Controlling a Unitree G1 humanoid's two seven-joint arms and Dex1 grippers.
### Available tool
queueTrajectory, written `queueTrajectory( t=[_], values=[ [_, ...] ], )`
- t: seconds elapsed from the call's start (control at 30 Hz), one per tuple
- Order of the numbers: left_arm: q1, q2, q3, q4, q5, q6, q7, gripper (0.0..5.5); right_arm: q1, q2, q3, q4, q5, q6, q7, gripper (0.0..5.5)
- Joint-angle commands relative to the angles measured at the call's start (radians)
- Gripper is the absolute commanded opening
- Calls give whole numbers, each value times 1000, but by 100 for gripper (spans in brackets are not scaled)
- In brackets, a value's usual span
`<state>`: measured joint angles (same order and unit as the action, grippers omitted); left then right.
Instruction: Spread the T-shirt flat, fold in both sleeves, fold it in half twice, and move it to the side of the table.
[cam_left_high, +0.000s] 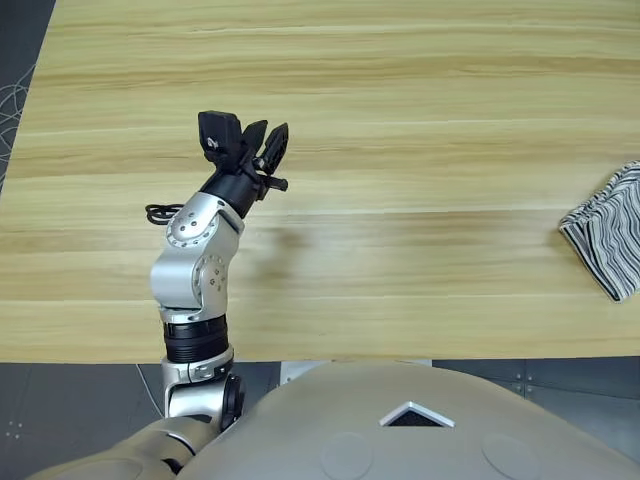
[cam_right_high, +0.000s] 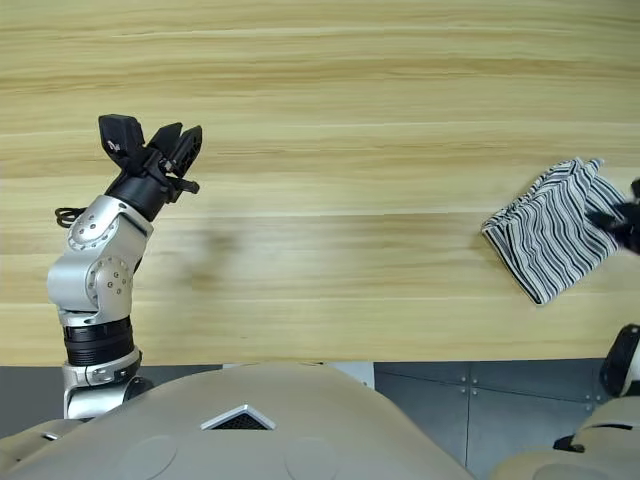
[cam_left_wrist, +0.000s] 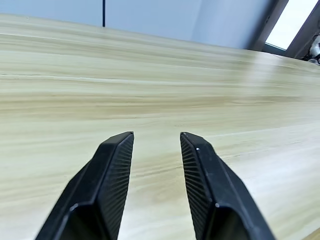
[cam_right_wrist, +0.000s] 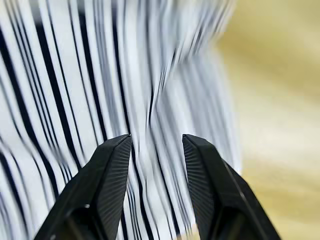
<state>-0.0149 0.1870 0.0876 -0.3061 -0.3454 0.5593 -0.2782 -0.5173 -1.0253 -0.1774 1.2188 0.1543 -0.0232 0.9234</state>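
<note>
The T-shirt (cam_right_high: 550, 235), white with thin dark stripes, lies folded into a small bundle at the right side of the wooden table (cam_left_high: 400, 80). My right gripper (cam_right_wrist: 156, 137) hovers close over the striped cloth (cam_right_wrist: 60, 75), open, with nothing between its fingers. In the right eye view it shows as a dark shape (cam_right_high: 625, 218) at the bundle's right end. My left gripper (cam_left_high: 268, 140) is held above the bare left part of the table, far from the shirt, open and holding nothing (cam_left_wrist: 156, 137).
A black cable loop (cam_left_high: 158, 212) hangs beside my left forearm. The table's near edge (cam_left_high: 420, 358) runs just in front of my body. Bare wood stretches between the left gripper and the shirt.
</note>
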Motion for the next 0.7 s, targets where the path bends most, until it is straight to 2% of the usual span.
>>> queueTrajectory(
  t=[0.03, 0.1, 0.2, 0.27, 0.33, 0.43, 0.53, 0.7],
  values=[
    [-6, 15, -5, 21, 36, -59, 1, 174, -120, 115, -216, -237, 292, 186, 66, 188],
    [0, 20, -8, 33, 61, -106, 2, 174, -32, 226, -265, -559, 429, 303, -5, 188],
    [16, 22, -3, 42, 108, -199, 22, 174, 155, 459, -177, -997, 415, 264, -222, 188],
    [35, 26, -18, 62, 168, -298, 40, 174, 250, 625, -89, -1130, 312, 150, -364, 188],
    [46, 23, -29, 94, 208, -378, 49, 174, 313, 747, -40, -1138, 205, 46, -496, 188],
    [48, 26, -39, 160, 306, -561, 89, 174, 393, 868, -6, -1153, 92, -60, -649, 188],
    [95, -11, -16, 152, 300, -679, 115, 174, 497, 954, 66, -1209, -28, -163, -746, 188],
    [171, -27, 3, 57, 190, -603, 87, 174, 766, 985, 155, -1441, -82, -164, -769, 188]
  ],
)
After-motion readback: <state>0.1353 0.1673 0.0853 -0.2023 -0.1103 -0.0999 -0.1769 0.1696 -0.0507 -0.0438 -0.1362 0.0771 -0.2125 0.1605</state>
